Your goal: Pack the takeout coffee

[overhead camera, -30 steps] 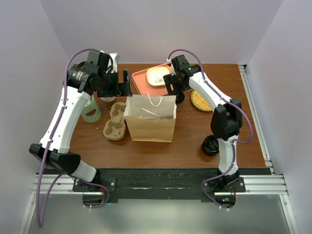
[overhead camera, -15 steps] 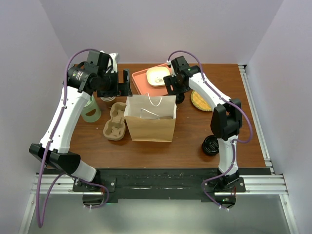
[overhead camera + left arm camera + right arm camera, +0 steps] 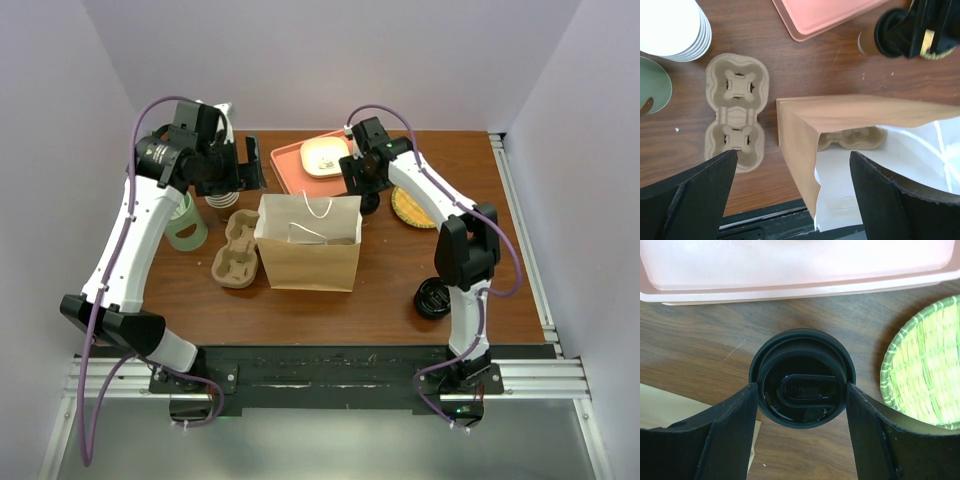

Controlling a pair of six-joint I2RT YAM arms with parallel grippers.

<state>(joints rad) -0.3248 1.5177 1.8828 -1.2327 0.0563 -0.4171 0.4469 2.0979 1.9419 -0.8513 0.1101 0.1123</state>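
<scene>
Right pincer (image 3: 801, 388): clenched on the lid of the takeout coffee (image 3: 802, 407).
Coffee: standing on the desk (image 3: 700, 350), between pink tray (image 3: 790, 285) and paper bag (image 3: 805, 130).
Left pincer (image 3: 792, 154): released, above the bag.
Risk: I worry the lid pops off when I lift, and the coffee spills.

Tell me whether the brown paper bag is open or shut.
Open. The brown paper bag stands with its mouth spread wide, and the left wrist view looks straight in at a cup carrier lying inside it.
</scene>
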